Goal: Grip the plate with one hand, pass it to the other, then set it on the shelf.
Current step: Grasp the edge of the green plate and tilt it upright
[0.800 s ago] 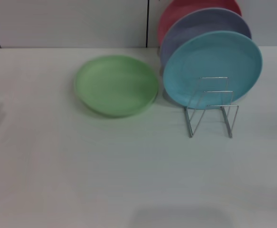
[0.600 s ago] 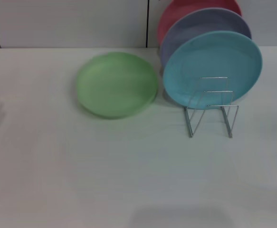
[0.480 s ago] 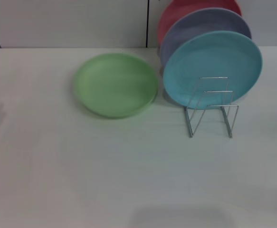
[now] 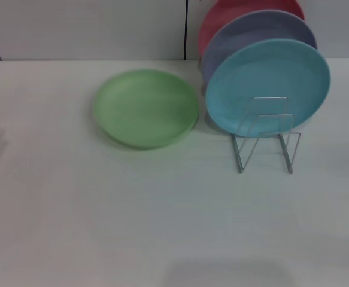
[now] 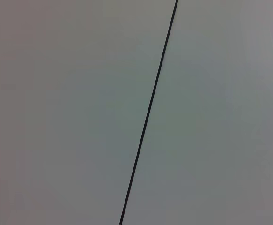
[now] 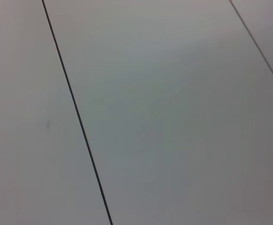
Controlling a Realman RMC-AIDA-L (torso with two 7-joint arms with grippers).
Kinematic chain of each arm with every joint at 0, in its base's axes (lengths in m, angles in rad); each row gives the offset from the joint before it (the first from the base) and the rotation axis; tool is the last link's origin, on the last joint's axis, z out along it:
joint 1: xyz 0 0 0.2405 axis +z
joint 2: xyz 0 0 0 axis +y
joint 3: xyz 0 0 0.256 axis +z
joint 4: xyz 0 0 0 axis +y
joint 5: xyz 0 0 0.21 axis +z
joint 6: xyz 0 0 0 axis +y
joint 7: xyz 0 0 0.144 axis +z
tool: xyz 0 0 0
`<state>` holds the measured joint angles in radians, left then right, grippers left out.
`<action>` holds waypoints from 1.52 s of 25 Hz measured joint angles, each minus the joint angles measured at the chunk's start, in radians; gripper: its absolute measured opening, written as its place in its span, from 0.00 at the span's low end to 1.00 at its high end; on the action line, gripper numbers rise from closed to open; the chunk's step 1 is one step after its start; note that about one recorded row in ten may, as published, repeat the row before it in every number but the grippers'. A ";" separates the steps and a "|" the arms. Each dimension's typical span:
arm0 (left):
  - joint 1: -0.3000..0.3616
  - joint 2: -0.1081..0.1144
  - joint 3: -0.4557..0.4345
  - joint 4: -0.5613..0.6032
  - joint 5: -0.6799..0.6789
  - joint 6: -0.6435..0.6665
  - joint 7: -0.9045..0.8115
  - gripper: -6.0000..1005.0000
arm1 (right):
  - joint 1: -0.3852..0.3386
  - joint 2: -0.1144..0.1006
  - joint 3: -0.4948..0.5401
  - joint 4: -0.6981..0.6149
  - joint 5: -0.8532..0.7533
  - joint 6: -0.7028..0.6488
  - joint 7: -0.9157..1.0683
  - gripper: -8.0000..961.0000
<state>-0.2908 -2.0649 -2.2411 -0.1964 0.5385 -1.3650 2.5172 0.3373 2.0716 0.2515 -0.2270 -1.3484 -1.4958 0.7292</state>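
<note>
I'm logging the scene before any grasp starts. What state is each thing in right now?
Green plate: lying flat on the table, untouched.
Blue plate: standing on edge in the rack, frontmost.
Lavender plate: standing on edge behind the blue one.
Red plate: standing at the back, mostly hidden.
Rack: upright, front loops free.
Left and right tools: not in view.

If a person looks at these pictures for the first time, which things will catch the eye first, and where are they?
First, the light-green plate, lying flat on the white table left of centre. Next, to its right, three plates stand upright in the wire shelf: a turquoise-blue plate in front, a lavender plate behind it, and a red plate at the back. No gripper is in view.
</note>
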 joint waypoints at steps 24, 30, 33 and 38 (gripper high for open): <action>-0.005 0.003 0.029 -0.005 0.002 0.018 -0.012 0.83 | 0.029 -0.002 0.000 0.008 0.002 0.065 -0.007 0.76; -0.005 0.003 0.029 0.000 0.002 0.018 -0.013 0.83 | 0.032 0.000 0.002 0.008 0.002 0.065 -0.007 0.76; -0.004 0.003 0.029 0.000 0.002 0.018 -0.013 0.83 | 0.032 0.000 0.004 0.008 0.003 0.062 -0.003 0.76; 0.003 0.003 0.031 -0.008 0.002 0.015 -0.052 0.83 | 0.029 0.001 0.006 0.008 0.004 0.061 -0.001 0.76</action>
<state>-0.2875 -2.0616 -2.2105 -0.2043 0.5409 -1.3500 2.4653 0.3665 2.0724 0.2577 -0.2194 -1.3445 -1.4349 0.7279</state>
